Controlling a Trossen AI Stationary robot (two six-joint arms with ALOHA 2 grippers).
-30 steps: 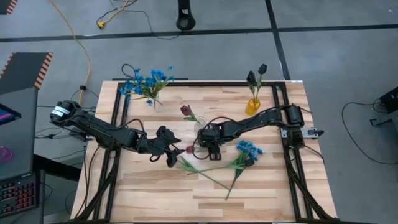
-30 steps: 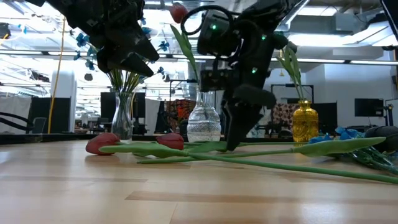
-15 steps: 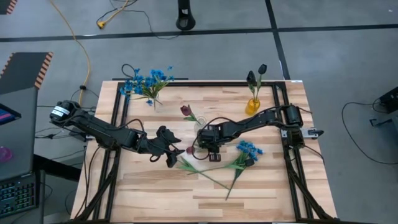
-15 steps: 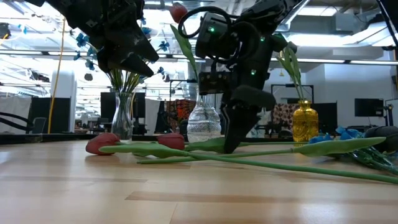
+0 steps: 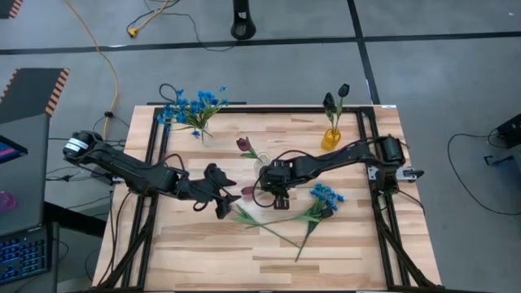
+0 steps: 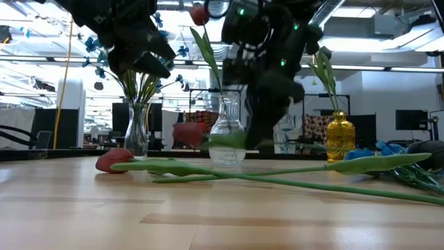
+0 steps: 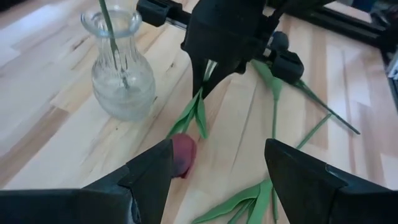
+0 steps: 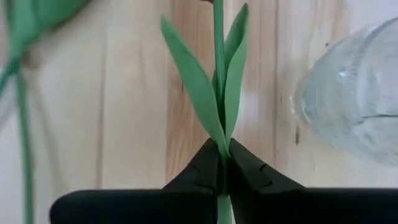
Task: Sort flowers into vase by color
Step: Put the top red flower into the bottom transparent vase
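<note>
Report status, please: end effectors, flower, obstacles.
Right end effector shut on red tulip stem, lifted. Left end effector open, beside it. Clear vase close by.

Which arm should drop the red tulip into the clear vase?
Right. Its hand is shut on the tulip stem, lifted beside the clear vase. The left hand is open and holds nothing.

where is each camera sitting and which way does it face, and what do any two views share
High view: above, looking straight down at the table; both arms show.
Low view: at table-top height, looking level across into the room; arms hang from above.
Left wrist view: on the left arm, facing the clear vase; its open fingers show.
Right wrist view: on the right arm; right end effector shut on the red tulip stem.
Both wrist views share that tulip and vase.
</note>
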